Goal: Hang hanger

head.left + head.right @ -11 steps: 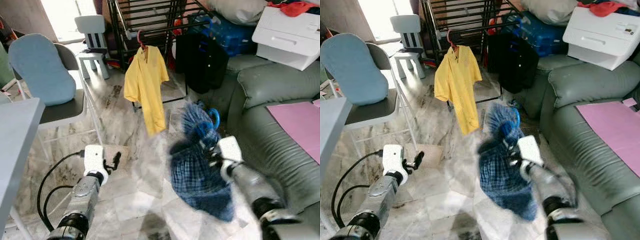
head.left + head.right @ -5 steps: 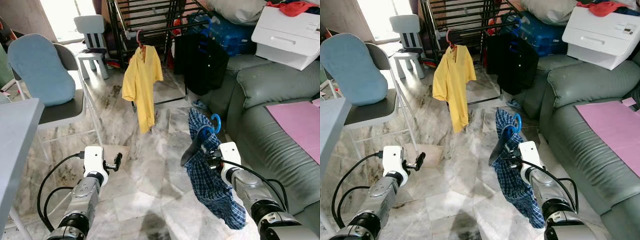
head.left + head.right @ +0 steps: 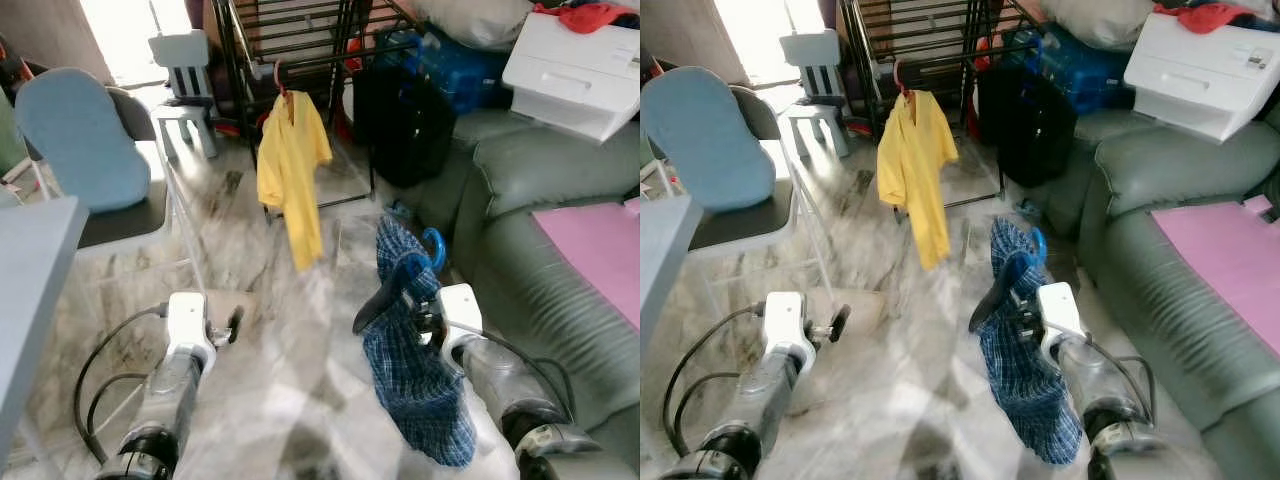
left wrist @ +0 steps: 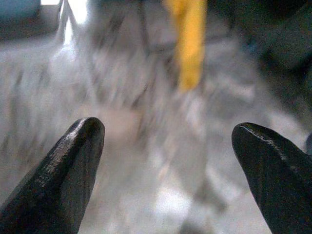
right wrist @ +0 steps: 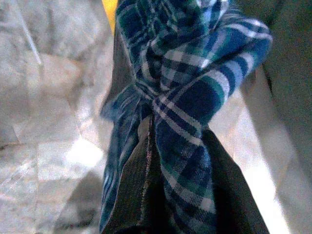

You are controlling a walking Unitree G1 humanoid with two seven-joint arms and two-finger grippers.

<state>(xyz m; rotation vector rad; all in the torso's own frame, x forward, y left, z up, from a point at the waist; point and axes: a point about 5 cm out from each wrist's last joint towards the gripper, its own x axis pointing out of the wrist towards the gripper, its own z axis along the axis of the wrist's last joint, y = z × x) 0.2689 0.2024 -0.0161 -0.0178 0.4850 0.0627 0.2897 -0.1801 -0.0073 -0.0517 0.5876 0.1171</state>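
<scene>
On the far left a folding chair point(image 3: 95, 170) with a pale blue cushion stands beside a grey table edge point(image 3: 25, 300). Nearer, the left gripper point(image 4: 165, 161) hangs low over the marble floor point(image 3: 290, 400), its two black fingers spread wide apart with nothing between them. Further back, a yellow shirt point(image 3: 293, 165) hangs from the black drying rack point(image 3: 300, 45). To the right, the right gripper point(image 3: 425, 322) is clamped on a blue hanger point(image 3: 428, 245) draped with a blue plaid shirt point(image 3: 410, 370), held up near the green sofa point(image 3: 560, 230), well short of the rack. A pink sheet point(image 3: 595, 240) lies on the sofa seat.
</scene>
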